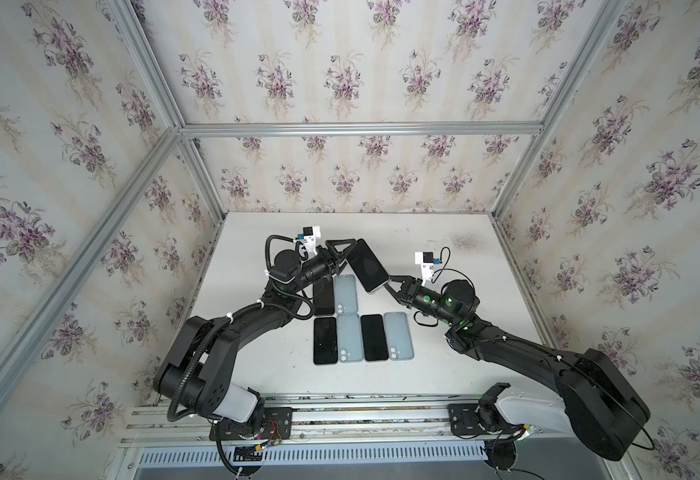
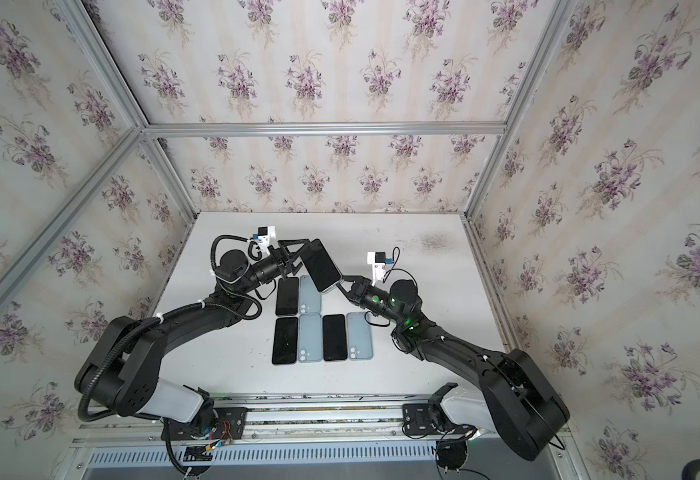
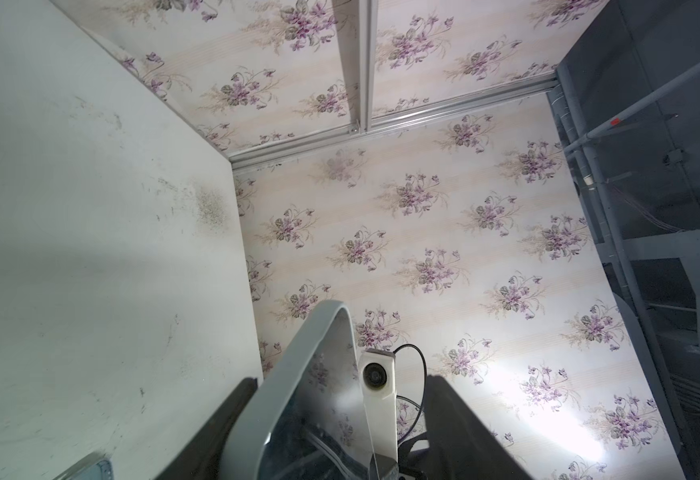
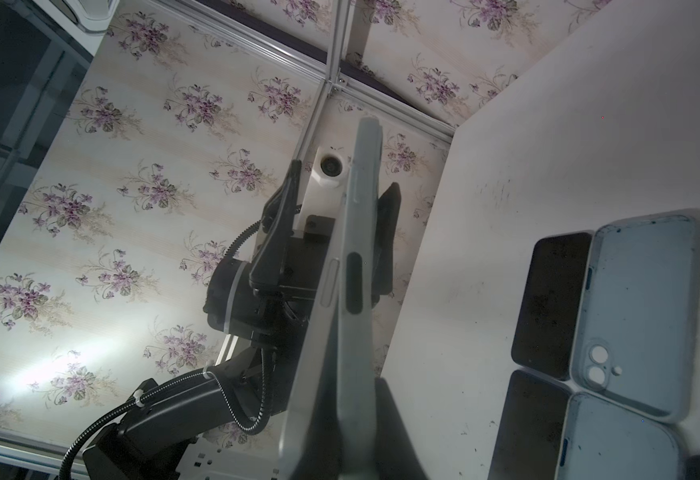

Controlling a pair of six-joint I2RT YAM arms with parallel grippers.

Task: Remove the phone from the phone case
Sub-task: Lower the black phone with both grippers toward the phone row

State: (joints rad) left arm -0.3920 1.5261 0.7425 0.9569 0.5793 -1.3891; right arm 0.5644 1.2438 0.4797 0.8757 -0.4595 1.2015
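Observation:
A dark-screened phone (image 1: pixel 365 264) (image 2: pixel 320 264) sits in a grey-blue phone case (image 3: pixel 298 374) (image 4: pixel 360 216) and hangs tilted above the table. My right gripper (image 1: pixel 389 283) (image 2: pixel 342 281) (image 4: pixel 352 419) is shut on the near end of the phone case. My left gripper (image 1: pixel 349 254) (image 2: pixel 303 253) (image 3: pixel 344 380) is open, one finger on each side of the far end. Whether those fingers (image 4: pixel 285 195) touch the phone I cannot tell. In the right wrist view a pale strip runs beside the case's edge.
On the white table (image 1: pixel 443 257) lie three black phones (image 1: pixel 325 340) and three empty grey-blue cases (image 1: pixel 350 337) in two rows, just below the raised phone. Flowered walls with metal frame bars (image 1: pixel 360 128) close in the back and both sides.

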